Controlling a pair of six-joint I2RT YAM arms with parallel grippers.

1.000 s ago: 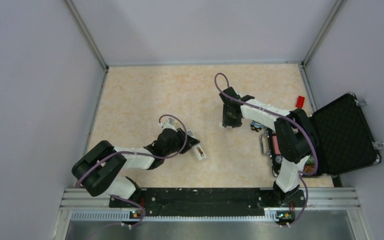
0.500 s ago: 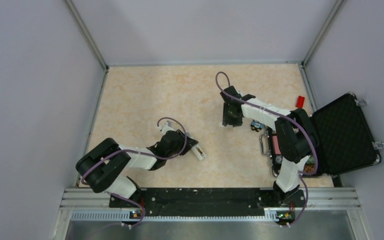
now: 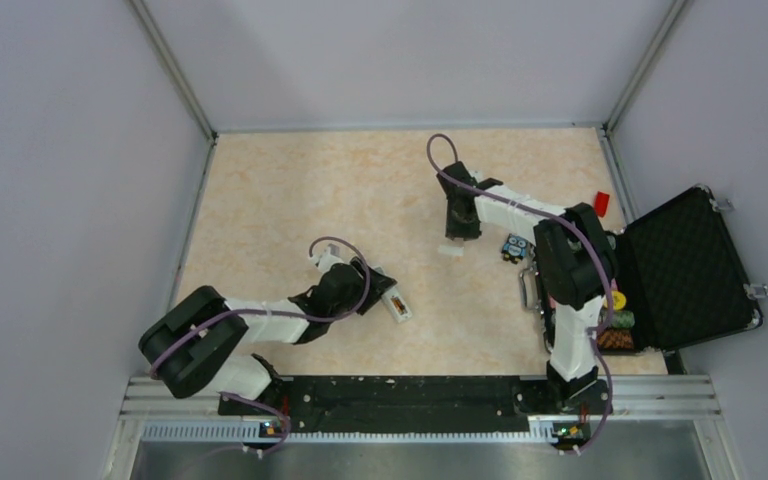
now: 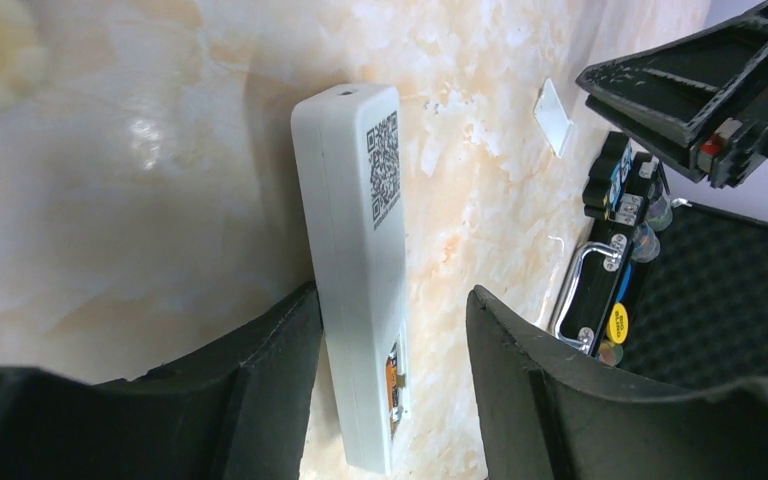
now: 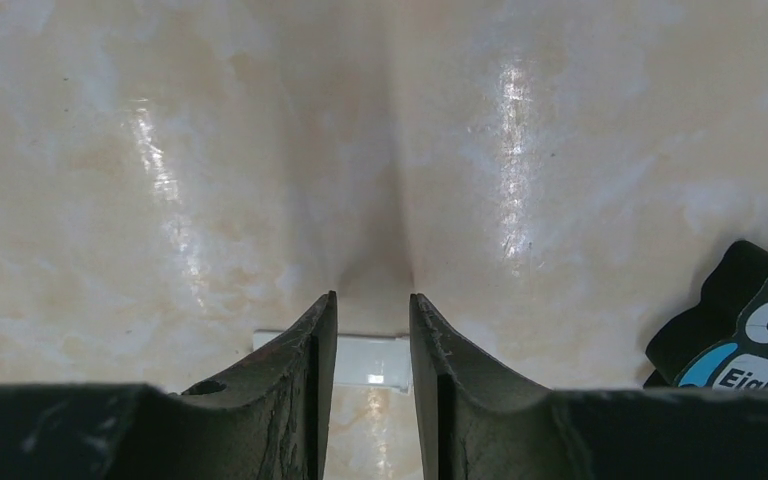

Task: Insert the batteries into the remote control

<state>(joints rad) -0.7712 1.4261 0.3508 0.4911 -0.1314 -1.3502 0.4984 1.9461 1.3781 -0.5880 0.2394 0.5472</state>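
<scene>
**A:** My left pincer is apart, straddling the remote control, which lies near the worktop's near edge, about mid-width. What bites me here?

**B:** Closing off-centre, I reckon. One finger looks to touch its side, so it may skid or twist. The copper-orange battery in the recess could pop out. I can't spot a second.

**A:** My right pincer is barely apart, holding nothing, above the white cover.

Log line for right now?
left hand open around remote control | battery in recess | right hand above small white piece, holding nothing
</scene>
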